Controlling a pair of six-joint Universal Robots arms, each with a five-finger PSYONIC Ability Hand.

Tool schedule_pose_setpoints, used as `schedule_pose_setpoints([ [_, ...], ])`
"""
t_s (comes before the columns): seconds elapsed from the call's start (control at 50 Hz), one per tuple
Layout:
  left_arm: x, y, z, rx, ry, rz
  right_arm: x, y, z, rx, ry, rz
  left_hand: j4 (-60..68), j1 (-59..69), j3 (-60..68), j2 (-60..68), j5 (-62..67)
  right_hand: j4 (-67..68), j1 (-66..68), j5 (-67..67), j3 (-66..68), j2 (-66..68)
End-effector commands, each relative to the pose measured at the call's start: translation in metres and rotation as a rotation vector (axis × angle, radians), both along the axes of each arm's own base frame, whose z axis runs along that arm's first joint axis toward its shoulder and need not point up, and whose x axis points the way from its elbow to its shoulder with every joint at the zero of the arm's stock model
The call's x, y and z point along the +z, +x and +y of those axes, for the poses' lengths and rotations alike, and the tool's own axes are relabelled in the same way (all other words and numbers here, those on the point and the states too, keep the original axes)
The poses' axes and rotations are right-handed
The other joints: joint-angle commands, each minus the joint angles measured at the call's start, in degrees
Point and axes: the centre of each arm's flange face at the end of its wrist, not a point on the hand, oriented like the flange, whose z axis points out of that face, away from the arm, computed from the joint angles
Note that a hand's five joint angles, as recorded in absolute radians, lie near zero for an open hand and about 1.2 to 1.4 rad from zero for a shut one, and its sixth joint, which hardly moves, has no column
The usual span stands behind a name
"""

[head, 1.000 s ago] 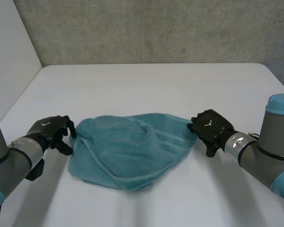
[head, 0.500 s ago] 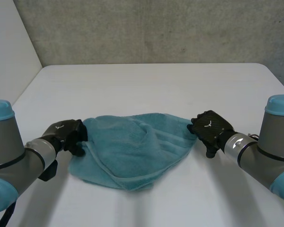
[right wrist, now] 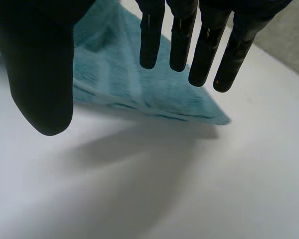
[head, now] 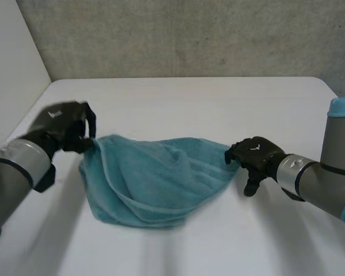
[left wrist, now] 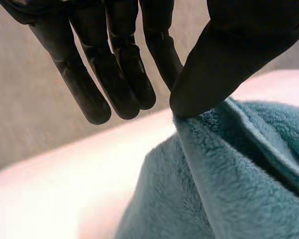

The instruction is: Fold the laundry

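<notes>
A teal towel [head: 155, 178] lies crumpled on the white table [head: 190, 98]. My left hand [head: 66, 126] holds the towel's left corner raised off the table. In the left wrist view the thumb [left wrist: 224, 59] presses the towel [left wrist: 229, 189] edge against a finger, while the other fingers hang straight. My right hand [head: 256, 155] hovers at the towel's right corner. In the right wrist view its fingers [right wrist: 204, 55] and thumb are straight and spread apart above the towel [right wrist: 139, 84] corner, gripping nothing.
A grey wall runs behind the table's far edge. A pale wall stands along the table's left side. Bare tabletop lies in front of the towel and beyond it.
My left hand moved onto the towel's left corner, pinched it and lifted it up and back. The towel's left side rose with it. The right hand barely moved.
</notes>
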Motion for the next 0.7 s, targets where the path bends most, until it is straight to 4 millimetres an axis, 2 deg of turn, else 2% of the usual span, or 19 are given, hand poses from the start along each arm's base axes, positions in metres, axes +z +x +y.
schedule_pose_setpoints([
  [0.02,0.027,0.003,0.013,-0.004,-0.088,0.022,0.000,0.010,0.010,0.053,0.092,-0.094,11.73,15.44,11.81,11.50,13.91,3.82,5.76,4.07,3.42,2.70],
  [0.1,0.031,0.004,0.016,-0.005,-0.095,0.024,-0.006,0.018,0.008,0.056,0.087,-0.133,11.73,15.44,11.81,11.50,13.91,4.83,6.77,5.08,4.44,3.71],
  [0.18,0.032,0.005,0.016,0.000,-0.095,0.025,-0.027,0.032,0.002,0.050,0.078,-0.171,11.73,15.44,11.81,11.50,13.91,9.37,11.31,9.62,8.97,8.25],
  [0.34,0.034,0.009,0.008,0.021,-0.106,0.027,-0.034,0.044,0.007,0.084,0.081,-0.157,11.73,15.44,11.81,11.50,13.91,13.24,15.18,13.49,12.84,12.12],
  [0.44,0.034,0.018,-0.008,0.064,-0.112,0.026,-0.034,0.044,0.007,0.079,0.078,-0.152,11.73,15.44,11.81,11.50,13.91,13.91,15.85,14.16,13.51,12.79],
  [0.54,0.027,0.016,-0.024,0.067,-0.092,0.023,-0.031,0.047,0.005,0.084,0.064,-0.157,11.73,15.44,11.81,11.50,13.91,32.21,34.15,32.46,31.82,31.09],
  [0.56,0.026,0.016,-0.026,0.069,-0.089,0.022,-0.030,0.047,0.004,0.084,0.062,-0.157,11.73,15.44,11.81,11.50,13.91,38.91,40.85,39.16,38.52,37.79],
  [0.58,0.025,0.015,-0.028,0.069,-0.086,0.021,-0.030,0.048,0.003,0.086,0.058,-0.159,11.73,15.44,11.81,11.50,13.91,55.57,57.51,55.82,55.18,54.45],
  [0.64,0.020,0.013,-0.040,0.069,-0.076,0.019,-0.030,0.049,0.000,0.087,0.053,-0.160,11.73,15.44,11.81,11.50,13.91,55.74,57.68,55.99,55.34,54.62],
  [0.7,0.022,0.010,-0.057,0.070,-0.088,0.020,-0.020,0.051,-0.014,0.067,0.014,-0.158,11.73,15.44,11.81,11.50,13.91,55.74,57.68,55.99,55.34,54.62],
])
